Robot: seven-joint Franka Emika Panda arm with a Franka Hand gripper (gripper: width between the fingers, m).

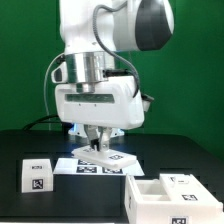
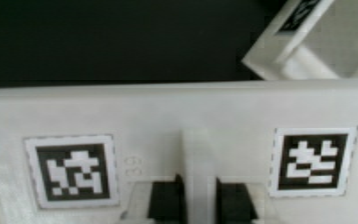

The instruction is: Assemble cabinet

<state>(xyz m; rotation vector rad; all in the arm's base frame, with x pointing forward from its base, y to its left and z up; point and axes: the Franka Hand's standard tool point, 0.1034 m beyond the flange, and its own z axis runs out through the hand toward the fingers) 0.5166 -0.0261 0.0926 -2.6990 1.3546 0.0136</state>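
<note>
Wrist view fills w/ a flat white panel (image 2: 176,115) carrying two tags. The gripper (image 2: 194,203) sits at its middle, dark fingers (image 2: 158,203) set close together w/ a white rib between them. They actually pinch it.

Exterior view puts the gripper (image 1: 97,142) low over the dark table (image 1: 20,145), w/ that panel (image 1: 97,153) right under it. The cabinet box (image 1: 165,195), open-topped w/ inner dividers, stands toward the exterior view's right, apart from the panel. A small tagged block (image 1: 38,175) sits toward the left.

Handling, as a judgement: rigid plastic, prob. light, smooth and so likely slippery between the pads, not fragile. Take the panel by the rib or a straight edge near its middle — clear of the tags — so it doesn't swing. The box looks too wide for the jaws, so grip a wall or divider instead.
</note>
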